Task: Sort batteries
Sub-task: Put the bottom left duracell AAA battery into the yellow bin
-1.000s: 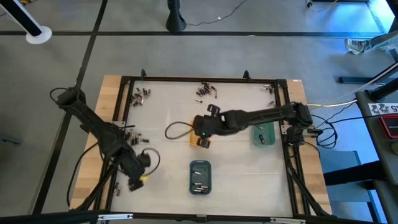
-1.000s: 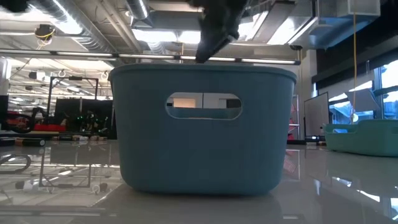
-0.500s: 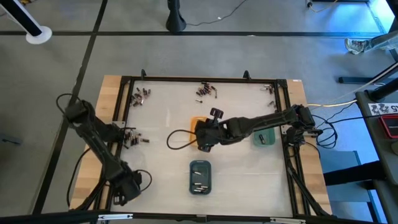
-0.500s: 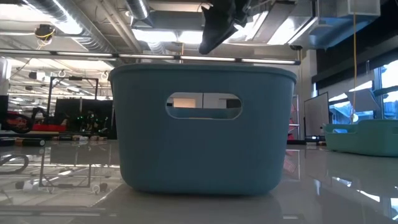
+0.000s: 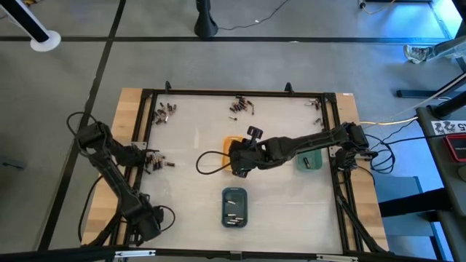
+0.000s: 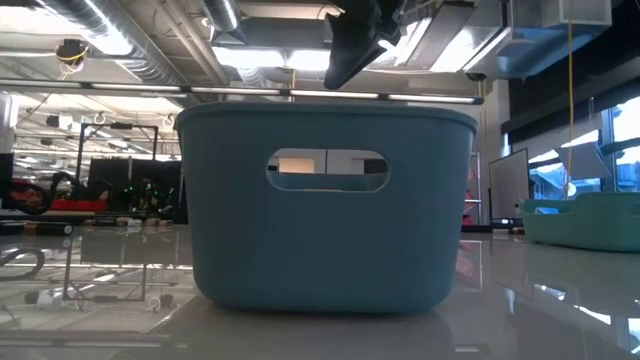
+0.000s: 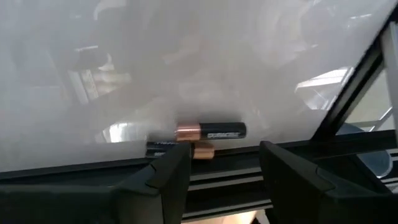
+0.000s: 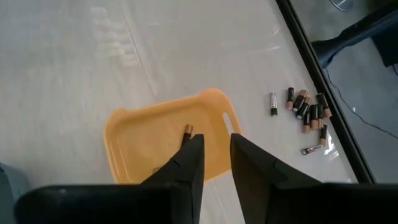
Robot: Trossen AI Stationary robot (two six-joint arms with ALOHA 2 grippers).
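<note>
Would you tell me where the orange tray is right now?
High view: the orange tray sits mid-table under the right gripper, with the blue tray nearest.

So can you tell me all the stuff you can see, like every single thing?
orange tray: one, orange, middle of the table, under the right gripper; at least two batteries lie in it
slate-blue tray: one, near front edge, a few batteries inside
green tray: one, right side, something dark inside
loose batteries: dark and coppery, in piles at the back left, back middle, back right corner and left edge
battery pair: two, black and copper, by the table's frame, before the left gripper
table: one, white top, black frame
right gripper: over the orange tray, fingers slightly apart, nothing between them
left gripper: front left corner, open, empty
</note>
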